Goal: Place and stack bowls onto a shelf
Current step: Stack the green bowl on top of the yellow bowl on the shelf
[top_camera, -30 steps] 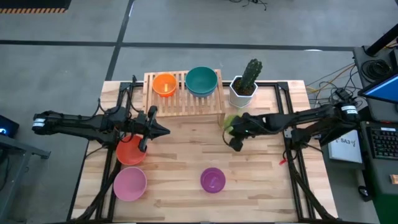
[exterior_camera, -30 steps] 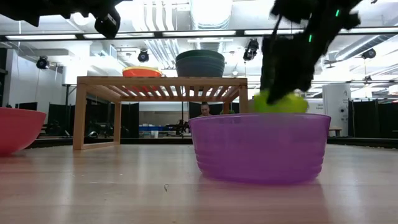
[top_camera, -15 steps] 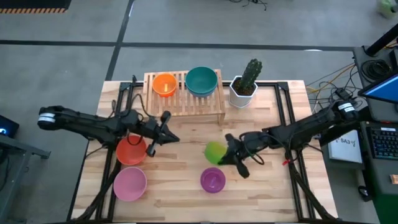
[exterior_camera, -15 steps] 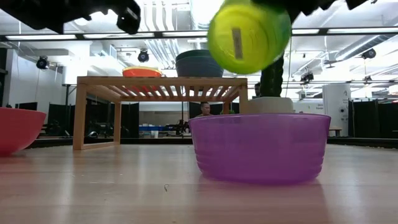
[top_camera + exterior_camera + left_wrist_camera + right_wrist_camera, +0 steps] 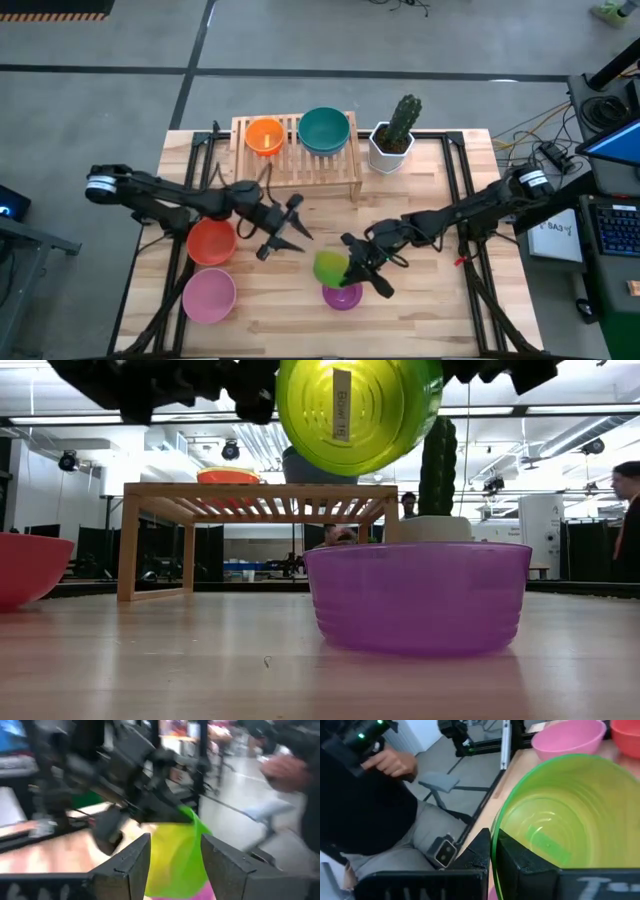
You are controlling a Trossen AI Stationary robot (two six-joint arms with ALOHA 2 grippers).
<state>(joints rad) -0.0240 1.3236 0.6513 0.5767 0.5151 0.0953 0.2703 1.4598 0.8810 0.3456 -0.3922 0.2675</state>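
Observation:
My right gripper (image 5: 347, 266) is shut on a lime green bowl (image 5: 328, 267), which hangs tipped on its side over the purple bowl (image 5: 342, 292). In the low view the lime bowl's underside (image 5: 358, 410) faces the camera above the purple bowl (image 5: 418, 595). My left gripper (image 5: 290, 228) stands open and holds nothing, between the red-orange bowl (image 5: 211, 241) and the lime bowl. An orange bowl (image 5: 264, 135) and a teal bowl (image 5: 324, 130) sit on the slatted top of the shelf (image 5: 300, 170). A pink bowl (image 5: 208, 296) rests on the table at the near left. My right gripper pinches the lime bowl's rim (image 5: 493, 837), with one finger (image 5: 517, 857) inside the bowl and the other (image 5: 479, 851) outside. The bowl is lifted clear and tilted, with its bottom turned toward the table's near edge, just above the purple bowl.
A white pot with a cactus (image 5: 393, 140) stands right of the shelf. The wrist views show a person (image 5: 365, 805) beside the table, and another person (image 5: 628, 510) stands in the room behind.
My right gripper has carried the lime bowl from beside the shelf's right end toward the near edge and leftward, until it hangs over the purple bowl, and the bowl has tipped onto its side. My left gripper has moved right, toward the table's middle, and has opened.

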